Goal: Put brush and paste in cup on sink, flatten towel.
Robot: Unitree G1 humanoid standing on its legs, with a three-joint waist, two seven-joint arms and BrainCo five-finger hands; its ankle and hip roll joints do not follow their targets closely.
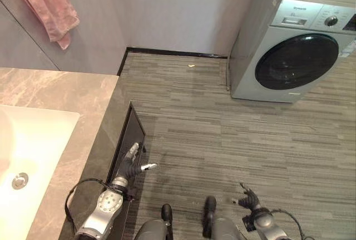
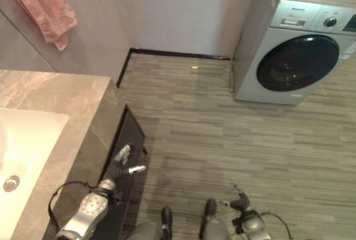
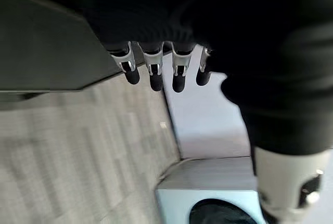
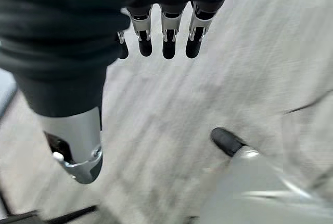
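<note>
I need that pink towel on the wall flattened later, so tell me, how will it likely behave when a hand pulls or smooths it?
The pink towel hangs in soft folds with a drooping corner, so it is probably floppy and will bunch rather than hold shape. It looks thin, so likely light. Hanging against the wall, a sideways pull may slide it; what holds it lies beyond the frame.

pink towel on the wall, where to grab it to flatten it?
Take the pink towel by its low hanging corner, from the front and below. It hangs bunched and slanted, so that free corner is likely easiest to pinch. Both the left hand and right hand are open.
</note>
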